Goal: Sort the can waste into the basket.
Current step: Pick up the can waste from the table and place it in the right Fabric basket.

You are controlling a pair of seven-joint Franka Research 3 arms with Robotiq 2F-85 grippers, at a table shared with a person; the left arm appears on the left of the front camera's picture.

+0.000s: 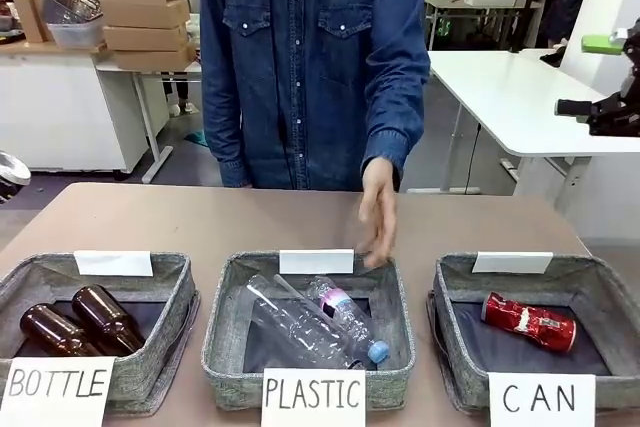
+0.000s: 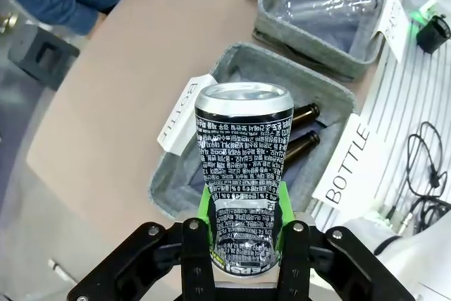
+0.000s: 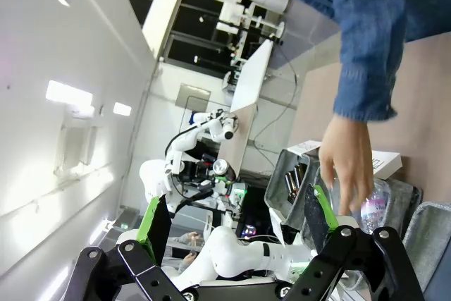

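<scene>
Presently, in the front view, the red can [image 1: 529,322] is seen lying on its side in the basket [image 1: 590,282] carded "CAN", at the table's [image 1: 200,222] right end; a person's hand [image 1: 377,212] hangs above the "PLASTIC" basket [image 1: 225,317]. In the left wrist view, the left tool [image 2: 243,223] is clamped on the black can [image 2: 243,174], held upright over the "BOTTLE" basket [image 2: 282,68] with its brown bottles [image 2: 304,128]. In the right wrist view, the right tool [image 3: 236,220] is seen with fingers spread apart, nothing between them

A dented red can [image 1: 529,321] lay on its side in the grey basket [image 1: 455,347] marked CAN; a black can [image 2: 243,174], upright, was clamped between green pads.
</scene>
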